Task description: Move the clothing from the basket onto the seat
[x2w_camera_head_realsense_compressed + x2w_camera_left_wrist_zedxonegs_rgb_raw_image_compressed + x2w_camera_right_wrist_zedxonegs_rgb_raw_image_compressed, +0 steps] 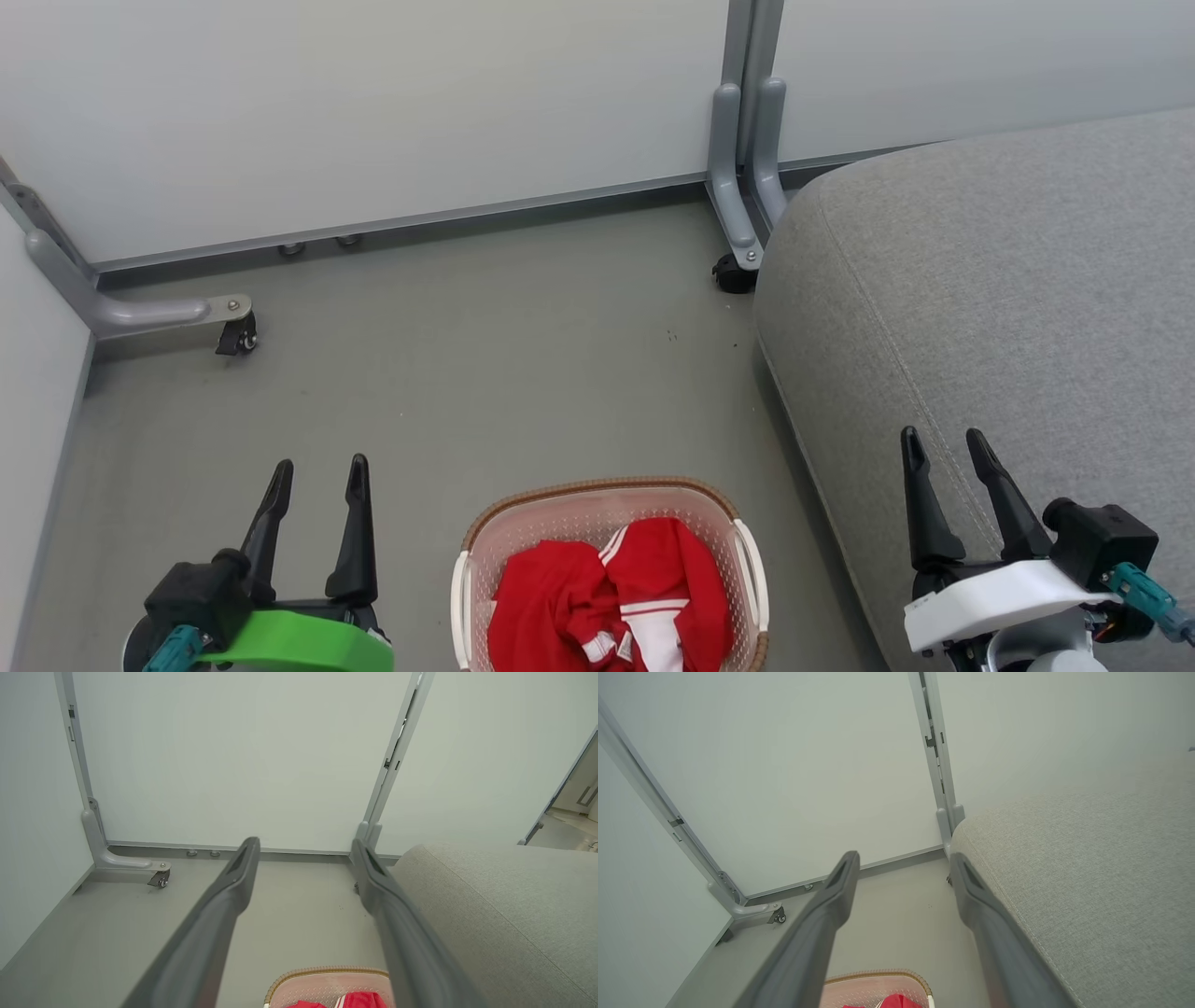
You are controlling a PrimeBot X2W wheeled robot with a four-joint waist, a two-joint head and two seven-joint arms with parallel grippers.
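The basket (611, 489) stands open-topped on the floor (485, 373), with free air above the red clothing (560, 597). Bare floor lies left of it and beyond it up to the wall panels (373, 112). Just right rises the seat (1008, 308), its wide top bare. 2 caster feet (177, 313) jut from the panels, 1 at far left, 1 just beside the seat's far corner.

No readable text or labels anywhere.

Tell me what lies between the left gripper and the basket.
Only bare grey floor lies between the left gripper and the basket, seen in the head view.
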